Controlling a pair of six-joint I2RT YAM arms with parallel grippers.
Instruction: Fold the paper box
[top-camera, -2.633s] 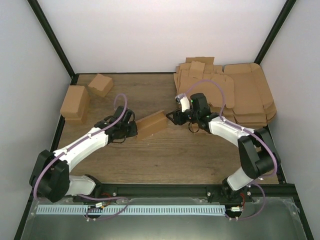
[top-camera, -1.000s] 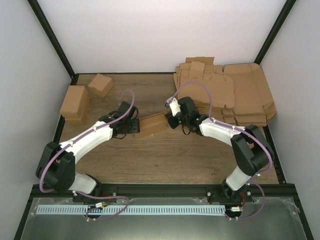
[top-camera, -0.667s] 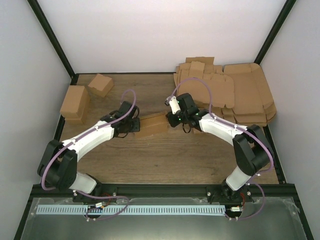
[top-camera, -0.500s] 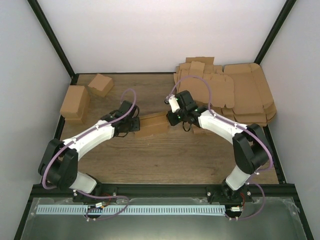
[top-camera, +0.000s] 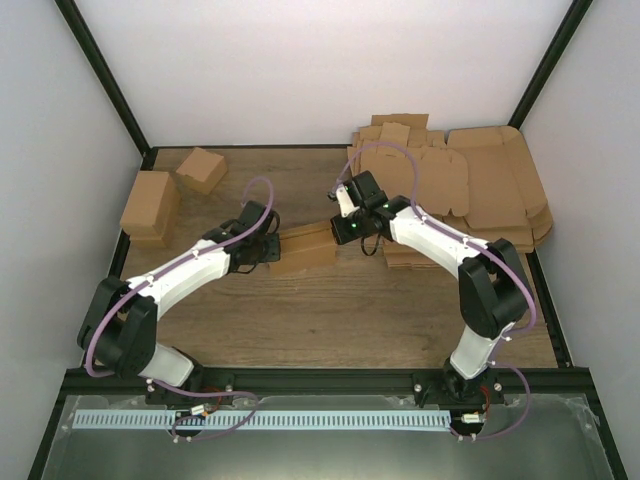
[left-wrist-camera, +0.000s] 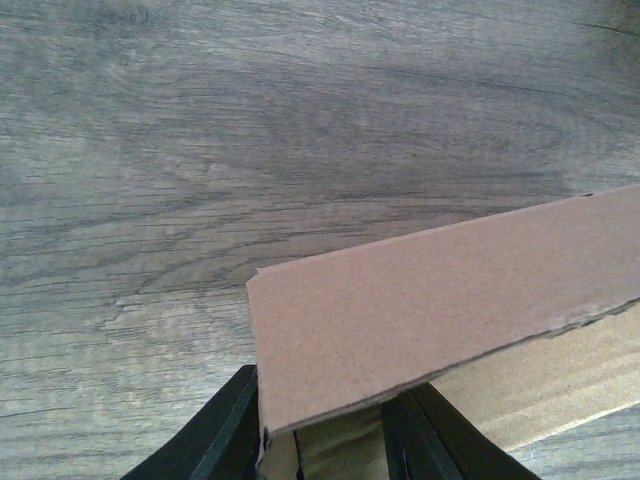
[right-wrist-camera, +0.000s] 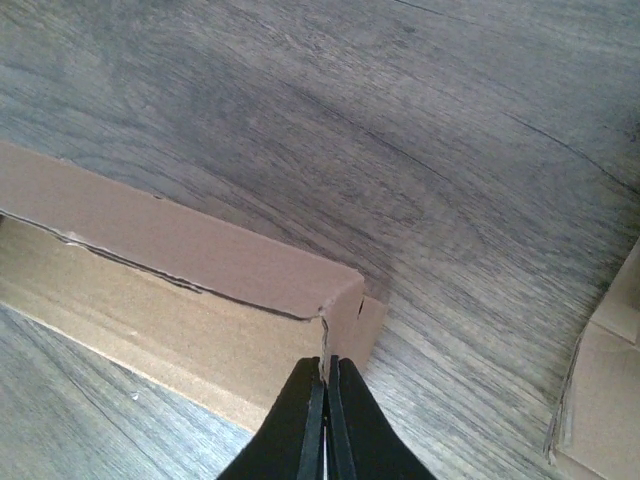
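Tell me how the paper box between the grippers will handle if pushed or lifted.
The paper box is probably light: thin cardboard. It would likely slide on the wood table rather than tip, sitting low and flat. Its lid gapes along the seam, so it may spring open.

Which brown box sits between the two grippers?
The paper box at mid-table, left gripper at one end, right gripper at the other; the larger carton and smaller carton stand far left.

Likely a lab test cell: plain white panels (top-camera: 320, 70) on a black frame (top-camera: 103, 70) enclose the table (top-camera: 330, 310) (wood-grain top) on three sides.
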